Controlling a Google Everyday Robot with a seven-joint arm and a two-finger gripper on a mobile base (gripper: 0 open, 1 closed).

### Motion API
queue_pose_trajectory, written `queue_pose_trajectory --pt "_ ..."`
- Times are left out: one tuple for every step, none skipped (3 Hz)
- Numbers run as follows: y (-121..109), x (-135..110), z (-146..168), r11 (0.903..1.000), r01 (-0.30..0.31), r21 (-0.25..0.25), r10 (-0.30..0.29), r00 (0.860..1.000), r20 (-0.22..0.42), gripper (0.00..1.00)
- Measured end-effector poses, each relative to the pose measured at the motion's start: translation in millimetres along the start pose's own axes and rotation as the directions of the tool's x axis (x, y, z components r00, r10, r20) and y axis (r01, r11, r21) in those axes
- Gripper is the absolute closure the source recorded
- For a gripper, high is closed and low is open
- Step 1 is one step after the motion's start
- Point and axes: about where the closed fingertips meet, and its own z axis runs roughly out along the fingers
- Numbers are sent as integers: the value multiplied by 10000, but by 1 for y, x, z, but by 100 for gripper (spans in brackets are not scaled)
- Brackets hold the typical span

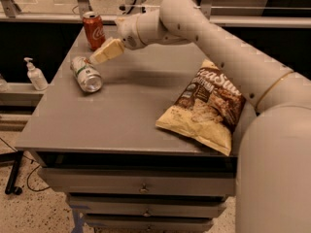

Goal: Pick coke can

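A grey drawer cabinet's flat top (126,115) serves as the work surface in a dim lab, where the robot's gripper (97,57) hangs low over the far left part of the tabletop at the end of a white arm (204,38) reaching in from the right. The gripper carries nothing, and whether it is open or closed cannot be told from this angle. Just beyond its tip, toward the back corner, the coke can (93,30) stands upright, near the tip but clear of it. Just on the near side of the tip, a silver-and-green can (86,74) lies on its side. Well off to the gripper's right rests a bag of chips (204,106), and off the table to its left stands a pump bottle (34,74). The step in hand looks like the final approach. Doing it well likely means aiming past the fallen can, which could roll if brushed. The gripper should be opened wider than the red can, brought in level around the middle of its body, and closed gently so the light can is not tipped off the nearby back edge. The lift should then go straight up.
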Motion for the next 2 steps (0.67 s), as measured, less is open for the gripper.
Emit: queue_pose_trajectory --pt "-27 -1 27 9998 65 208 -70 9997 222 0" --pt "-50 -5 52 9985 67 539 -80 9997 233 0"
